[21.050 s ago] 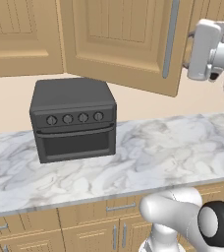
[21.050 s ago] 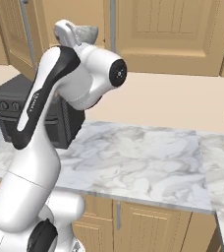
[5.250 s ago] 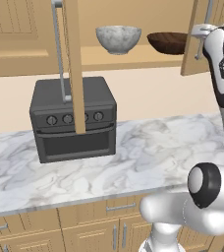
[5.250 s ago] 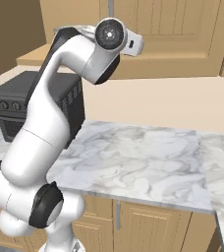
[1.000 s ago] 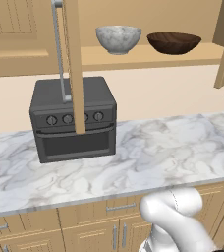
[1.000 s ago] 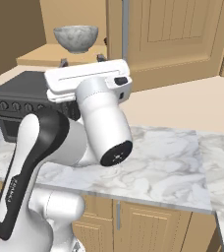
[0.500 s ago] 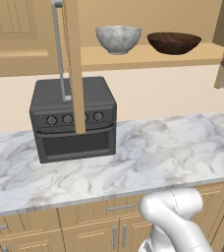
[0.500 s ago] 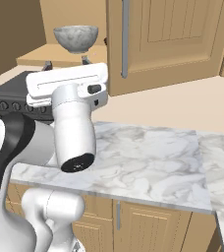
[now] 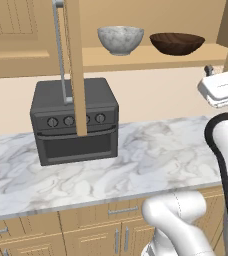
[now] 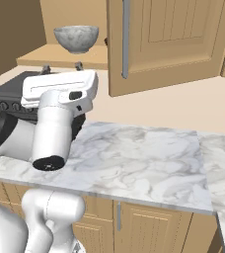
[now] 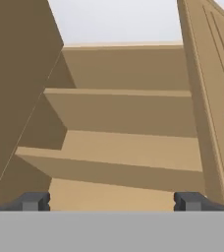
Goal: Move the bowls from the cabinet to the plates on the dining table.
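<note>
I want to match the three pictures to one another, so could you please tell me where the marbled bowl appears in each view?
Left base view: the marbled bowl stands top centre on the cabinet shelf, left of the wooden bowl.
Right base view: it stands upper left, left of the open door.
Hand view: it is not in the picture.
Shared landmark: the black oven, below the bowl in both base views.

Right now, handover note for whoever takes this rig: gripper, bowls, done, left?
Gripper: open, empty, pointed into the cabinet at bare shelves.
Marbled stone bowl and dark wooden bowl sit side by side on the lowest cabinet shelf, above the black oven; neither touched.
Done: both cabinet doors stand open.
Left: grasp each bowl and carry it to a plate on the dining table.
</note>
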### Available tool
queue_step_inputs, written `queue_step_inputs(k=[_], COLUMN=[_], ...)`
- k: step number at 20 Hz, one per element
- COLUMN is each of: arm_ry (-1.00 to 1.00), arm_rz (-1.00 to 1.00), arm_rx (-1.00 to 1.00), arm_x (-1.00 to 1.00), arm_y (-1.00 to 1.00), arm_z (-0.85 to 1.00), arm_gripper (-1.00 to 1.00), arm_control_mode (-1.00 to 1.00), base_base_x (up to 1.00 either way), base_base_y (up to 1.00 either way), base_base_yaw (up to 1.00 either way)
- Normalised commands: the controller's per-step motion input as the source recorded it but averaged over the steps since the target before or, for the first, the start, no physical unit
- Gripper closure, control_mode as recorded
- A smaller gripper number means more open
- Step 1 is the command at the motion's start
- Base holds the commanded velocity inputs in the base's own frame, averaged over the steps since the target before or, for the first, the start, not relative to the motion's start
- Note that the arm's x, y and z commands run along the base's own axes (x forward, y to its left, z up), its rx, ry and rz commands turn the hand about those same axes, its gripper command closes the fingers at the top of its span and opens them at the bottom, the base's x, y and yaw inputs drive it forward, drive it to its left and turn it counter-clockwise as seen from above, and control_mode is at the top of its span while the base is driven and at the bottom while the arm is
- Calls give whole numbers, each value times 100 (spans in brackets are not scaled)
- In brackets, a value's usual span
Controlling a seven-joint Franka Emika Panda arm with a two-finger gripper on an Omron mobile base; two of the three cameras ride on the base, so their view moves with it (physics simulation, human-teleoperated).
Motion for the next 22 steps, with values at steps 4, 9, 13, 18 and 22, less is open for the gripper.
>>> queue_step_inputs(k=[4, 9, 13, 18, 22], arm_ry=[-2, -3, -2, 0, 6], arm_rz=[-18, -18, -16, -11, -6], arm_rx=[-4, -4, -2, -2, 0], arm_x=[22, 21, 25, 37, 39], arm_y=[23, 23, 21, 16, 0], arm_z=[-8, -1, 0, 2, 2], arm_gripper=[-100, -100, -100, -100, -100], arm_control_mode=[-100, -100, -100, -100, -100], base_base_x=[0, 0, 0, 0, 0], base_base_y=[0, 0, 0, 0, 0], base_base_yaw=[0, 0, 0, 0, 0])
